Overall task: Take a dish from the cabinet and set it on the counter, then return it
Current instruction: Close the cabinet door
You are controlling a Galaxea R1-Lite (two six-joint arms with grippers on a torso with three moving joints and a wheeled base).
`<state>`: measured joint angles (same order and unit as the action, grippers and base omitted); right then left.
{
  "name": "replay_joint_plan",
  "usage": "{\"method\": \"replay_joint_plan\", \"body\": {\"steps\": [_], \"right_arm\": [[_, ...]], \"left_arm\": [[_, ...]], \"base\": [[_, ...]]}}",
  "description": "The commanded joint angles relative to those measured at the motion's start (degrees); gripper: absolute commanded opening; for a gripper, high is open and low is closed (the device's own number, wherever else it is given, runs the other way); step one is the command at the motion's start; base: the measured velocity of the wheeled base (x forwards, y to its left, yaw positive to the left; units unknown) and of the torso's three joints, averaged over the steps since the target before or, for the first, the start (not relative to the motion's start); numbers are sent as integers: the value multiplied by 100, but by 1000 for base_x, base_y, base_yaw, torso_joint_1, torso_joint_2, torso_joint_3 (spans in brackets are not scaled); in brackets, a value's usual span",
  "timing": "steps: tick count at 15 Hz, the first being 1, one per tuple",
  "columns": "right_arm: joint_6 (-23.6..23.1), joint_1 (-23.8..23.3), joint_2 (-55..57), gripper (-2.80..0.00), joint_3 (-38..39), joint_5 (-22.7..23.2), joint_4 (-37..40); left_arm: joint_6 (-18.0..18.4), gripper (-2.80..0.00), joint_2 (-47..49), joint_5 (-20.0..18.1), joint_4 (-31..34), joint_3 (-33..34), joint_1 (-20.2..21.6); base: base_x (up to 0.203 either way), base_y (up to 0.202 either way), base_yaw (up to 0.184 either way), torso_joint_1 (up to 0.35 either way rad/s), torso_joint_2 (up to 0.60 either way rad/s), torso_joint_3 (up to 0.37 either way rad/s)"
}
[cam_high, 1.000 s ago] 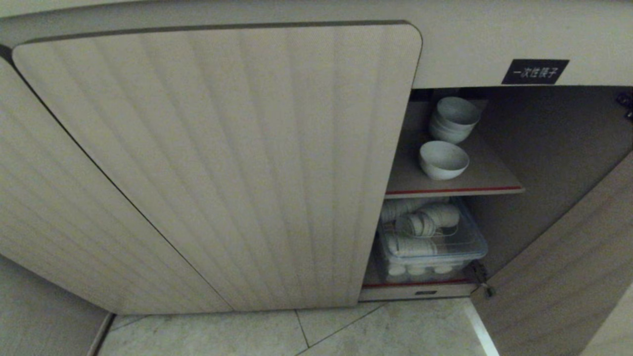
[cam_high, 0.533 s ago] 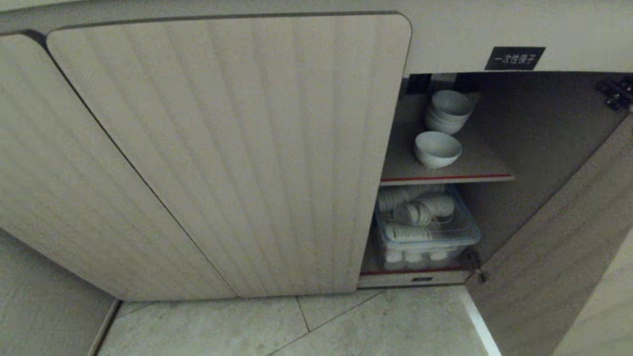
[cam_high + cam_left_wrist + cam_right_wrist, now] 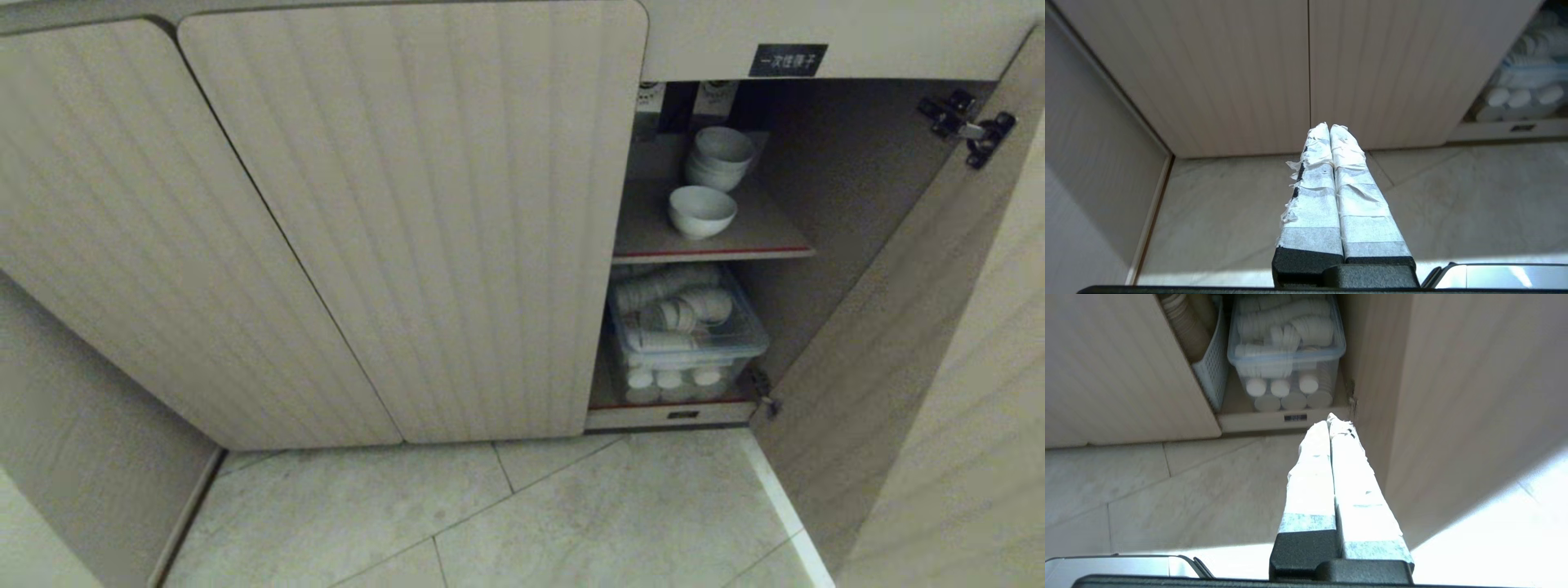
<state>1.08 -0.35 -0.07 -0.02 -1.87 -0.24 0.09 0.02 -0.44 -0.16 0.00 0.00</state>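
The dish (image 3: 702,211), a small white bowl, sits alone on the red-edged upper shelf (image 3: 767,242) of the cabinet (image 3: 824,212), whose right door (image 3: 922,351) stands open under a black label (image 3: 788,60). Neither arm shows in the head view. My left gripper (image 3: 1329,125) is shut and empty, hanging low over the floor before the closed doors. Low before the cabinet's bottom edge, beside the open door, my right gripper (image 3: 1330,418) is also shut and empty. The counter is out of view.
A stack of white bowls (image 3: 718,157) stands behind the dish. A clear bin (image 3: 694,335) (image 3: 1286,355) of white lids and cups fills the lower shelf, with a white basket (image 3: 1212,375) beside it. Closed fluted doors (image 3: 408,212) lie to the left. Pale floor tiles (image 3: 490,523) spread in front.
The whole head view has shifted: the cabinet, label and bowls now sit higher, further left and smaller, and more floor shows. Nothing in the cabinet has moved.
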Motion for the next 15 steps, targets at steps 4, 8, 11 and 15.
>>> {"method": "replay_joint_plan", "body": {"steps": [4,8,11,15], "right_arm": [[-2,0,7,-280,2,2,-2],[-2,0,7,-280,-5,2,-2],[-2,0,7,-280,2,2,-2],[-2,0,7,-280,2,2,-2]], "left_arm": [[0,-280,-2,0,-2,0,0],[0,-280,-2,0,-2,0,0],[0,-280,-2,0,-2,0,0],[0,-280,-2,0,-2,0,0]], "base": [[-110,0,0,1,0,3],[0,0,0,0,0,0],[0,0,0,0,0,0],[0,0,0,0,0,0]]}}
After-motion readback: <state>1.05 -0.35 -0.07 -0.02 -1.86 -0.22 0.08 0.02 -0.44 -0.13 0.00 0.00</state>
